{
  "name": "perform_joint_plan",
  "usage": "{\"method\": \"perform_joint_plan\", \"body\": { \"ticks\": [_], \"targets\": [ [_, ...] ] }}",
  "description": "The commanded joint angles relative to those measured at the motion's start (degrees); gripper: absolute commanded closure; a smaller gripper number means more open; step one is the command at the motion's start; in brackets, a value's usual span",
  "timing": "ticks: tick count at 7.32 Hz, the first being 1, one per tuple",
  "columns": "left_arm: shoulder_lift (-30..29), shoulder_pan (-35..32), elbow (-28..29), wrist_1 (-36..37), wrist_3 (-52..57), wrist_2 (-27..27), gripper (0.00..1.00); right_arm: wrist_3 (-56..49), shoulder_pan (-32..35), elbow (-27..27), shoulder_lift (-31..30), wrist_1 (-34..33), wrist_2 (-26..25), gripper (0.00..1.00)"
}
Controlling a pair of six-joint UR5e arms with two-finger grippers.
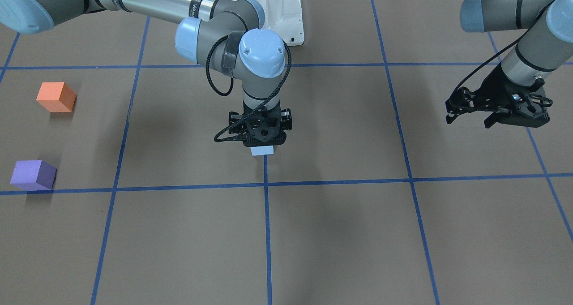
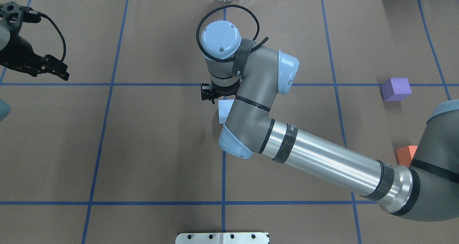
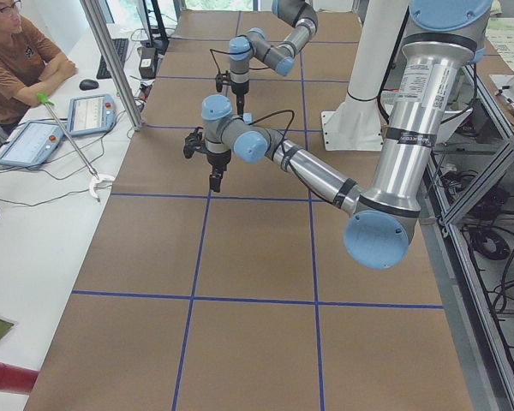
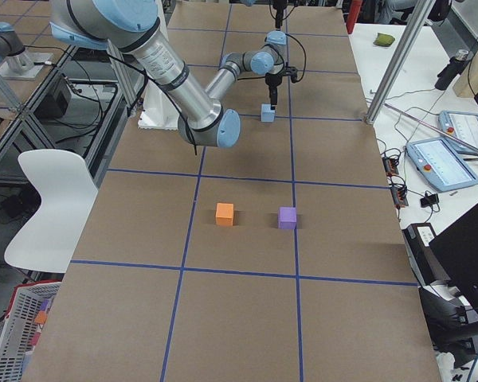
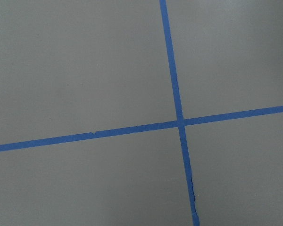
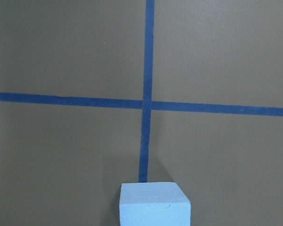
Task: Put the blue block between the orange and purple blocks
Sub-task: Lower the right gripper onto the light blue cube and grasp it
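At the centre of the table (image 1: 340, 233), the blue block (image 1: 262, 151) is seen just under the right gripper (image 1: 263, 137), whose grip cannot be told, and it is judged yet to be carried between the orange block (image 1: 56, 97) and purple block (image 1: 33, 175), well away.

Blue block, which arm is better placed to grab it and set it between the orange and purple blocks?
Right. The right gripper hangs directly over the blue block, and the orange block and purple block lie on that arm's side. The left gripper hovers far off on the opposite side.
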Motion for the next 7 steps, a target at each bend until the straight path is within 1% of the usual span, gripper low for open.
{"method": "perform_joint_plan", "body": {
  "ticks": [1, 2, 3, 5, 6, 7],
  "targets": [
    [0.0, 0.0, 0.1, 0.0, 0.1, 0.1, 0.0, -0.5, -0.6, -0.5, -1.5, 1.5, -0.1, 0.0],
    [0.0, 0.0, 0.2, 0.1, 0.1, 0.1, 0.0, -0.2, -1.5, -2.1, -2.8, 7.6, -0.2, 0.0],
    [0.0, -0.1, 0.3, 0.1, 0.1, 0.2, 0.0, 0.3, -1.7, -3.5, -3.5, 10.2, -0.2, 0.0],
    [0.0, 0.0, 0.9, 0.0, 0.3, 0.2, 0.0, 0.7, -2.3, -3.7, -3.0, 10.5, -0.2, 0.0],
    [0.0, 0.0, 0.8, 0.0, 0.3, 0.1, 0.0, 1.5, -2.6, -3.7, -3.1, 10.3, -0.2, 0.04],
    [0.0, 0.0, 0.8, 0.0, 0.3, 0.1, 0.0, 6.3, -2.7, -3.6, -3.1, 10.2, -0.4, 0.88]
  ]
}}
